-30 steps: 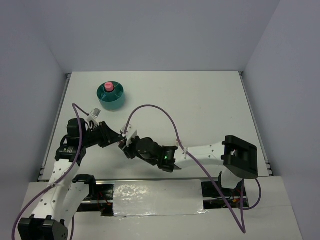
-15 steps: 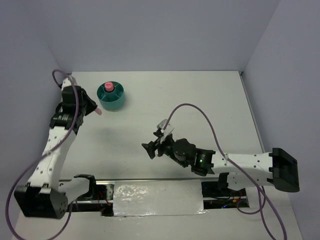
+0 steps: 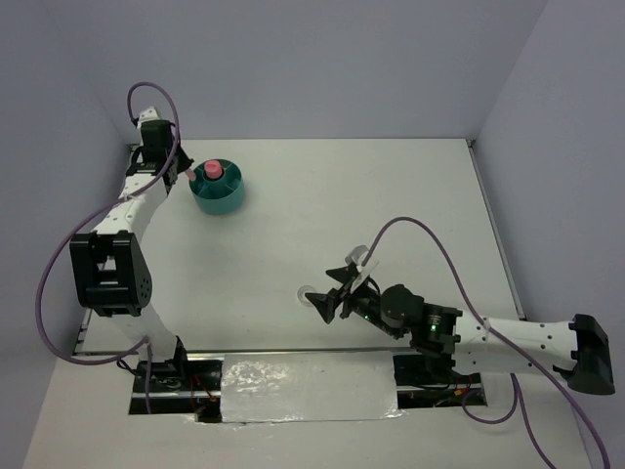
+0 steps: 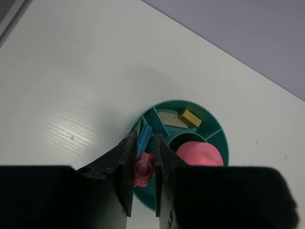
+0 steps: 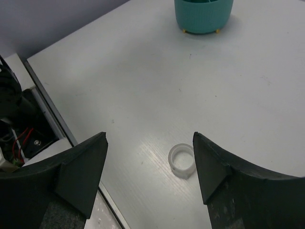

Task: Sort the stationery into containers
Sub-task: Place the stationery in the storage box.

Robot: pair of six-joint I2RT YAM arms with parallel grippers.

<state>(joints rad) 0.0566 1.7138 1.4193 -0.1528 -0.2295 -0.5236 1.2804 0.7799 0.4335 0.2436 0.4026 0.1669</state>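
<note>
While the left gripper (image 4: 143, 142) grips a pink stick (image 4: 143, 169) over the far-left teal organiser (image 4: 187, 101), the right gripper (image 5: 150, 142) hangs open above the tape ring (image 5: 182, 160).

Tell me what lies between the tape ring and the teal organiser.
Nothing: only bare table between tape ring and teal organiser, as the right wrist view shows.

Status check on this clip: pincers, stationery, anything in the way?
Left pincer shut on pink stick, above teal organiser. Right pincer open, hovering over tape ring. Nothing blocking either.
</note>
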